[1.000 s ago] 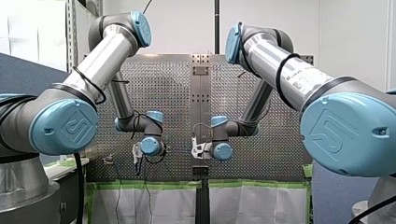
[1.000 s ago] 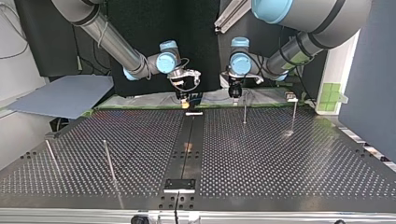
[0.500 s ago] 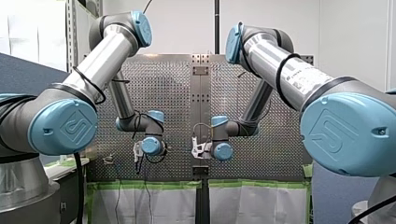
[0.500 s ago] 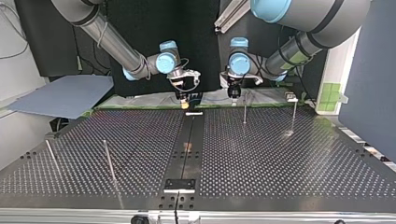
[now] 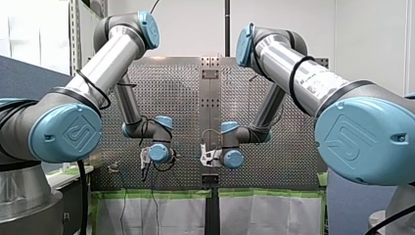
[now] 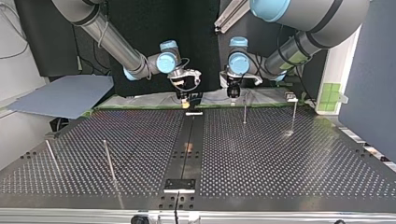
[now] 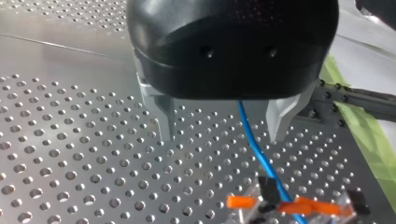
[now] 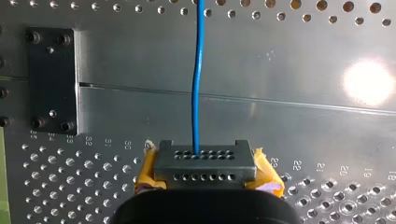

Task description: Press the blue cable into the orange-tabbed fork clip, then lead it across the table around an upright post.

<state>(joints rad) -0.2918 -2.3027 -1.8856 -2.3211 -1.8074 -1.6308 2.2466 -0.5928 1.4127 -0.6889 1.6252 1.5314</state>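
Observation:
In the left wrist view the blue cable [image 7: 254,144] runs down between my left gripper's [image 7: 223,126] two metal fingers, which stand apart and do not touch it. The cable goes on to the orange-tabbed clip [image 7: 289,206] on the plate just ahead of them. My right gripper [image 8: 205,163], with yellow pads, is shut on a dark block with holes, from which the blue cable [image 8: 197,84] leads straight ahead over the plate. The top view has my right gripper [image 6: 187,99] at the far edge's middle and my left gripper [image 6: 232,94] just to the right of it.
Thin upright posts stand on the perforated table: one [image 6: 244,113] close to my left gripper, another [image 6: 294,115] further right, and two [image 6: 108,161] at the top view's left. A dark centre strip [image 6: 187,144] runs along the table. Green-taped sheeting [image 5: 161,210] hangs at the edge.
My left gripper has shifted slightly toward the table's middle. My right arm has not moved.

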